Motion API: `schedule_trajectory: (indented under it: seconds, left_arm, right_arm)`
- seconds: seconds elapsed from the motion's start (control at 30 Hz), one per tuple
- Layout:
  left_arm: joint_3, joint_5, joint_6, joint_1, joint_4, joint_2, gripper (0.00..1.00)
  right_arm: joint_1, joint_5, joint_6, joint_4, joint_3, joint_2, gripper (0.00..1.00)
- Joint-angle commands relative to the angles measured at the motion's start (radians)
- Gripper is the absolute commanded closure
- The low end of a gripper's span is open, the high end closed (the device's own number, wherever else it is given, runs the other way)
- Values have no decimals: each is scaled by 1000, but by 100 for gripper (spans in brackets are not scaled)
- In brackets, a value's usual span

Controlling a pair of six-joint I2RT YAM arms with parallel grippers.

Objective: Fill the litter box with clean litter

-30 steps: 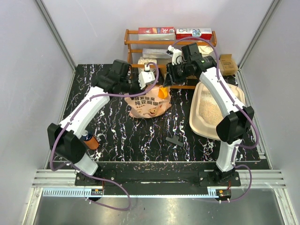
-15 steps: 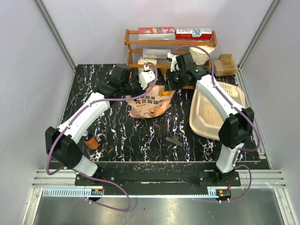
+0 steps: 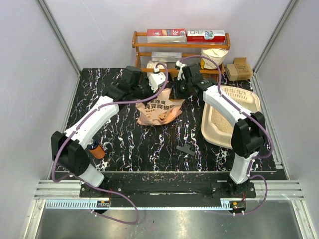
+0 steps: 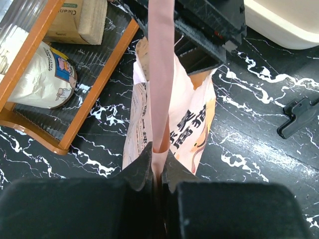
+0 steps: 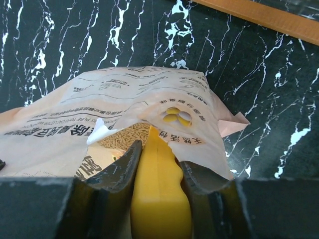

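One left end effector (image 4: 156, 160), arm outstretched, pinches pink bag (image 4: 188, 124).

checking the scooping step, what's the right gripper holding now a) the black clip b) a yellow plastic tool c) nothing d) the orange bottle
b: the right gripper is shut on a yellow plastic tool whose tip sits in the open litter bag

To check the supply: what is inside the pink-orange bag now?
Tan litter pellets show at the mouth of the bag, beside the yellow tool. The bag wall hides the amount below.
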Motion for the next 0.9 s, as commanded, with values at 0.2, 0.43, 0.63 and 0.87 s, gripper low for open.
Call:
schedule_trajectory:
  seconds: [0.2,0.43,0.63,0.87]
  left_arm:
    - [107,35,-38,-31,88,11,100]
    - [113,-22,67,-39,12,8,100]
    - [134,-90,152,-41,-37,18,100]
    - [171,-146,212,-39,-38,18,100]
  right_arm:
    - [-21,-329,301,178,-30,74,100]
    - [-137,-550,562,543,-137,61,100]
    - [-240,-760,814,849,-212,123,100]
    - [-321,-905,860,927,-225,104,100]
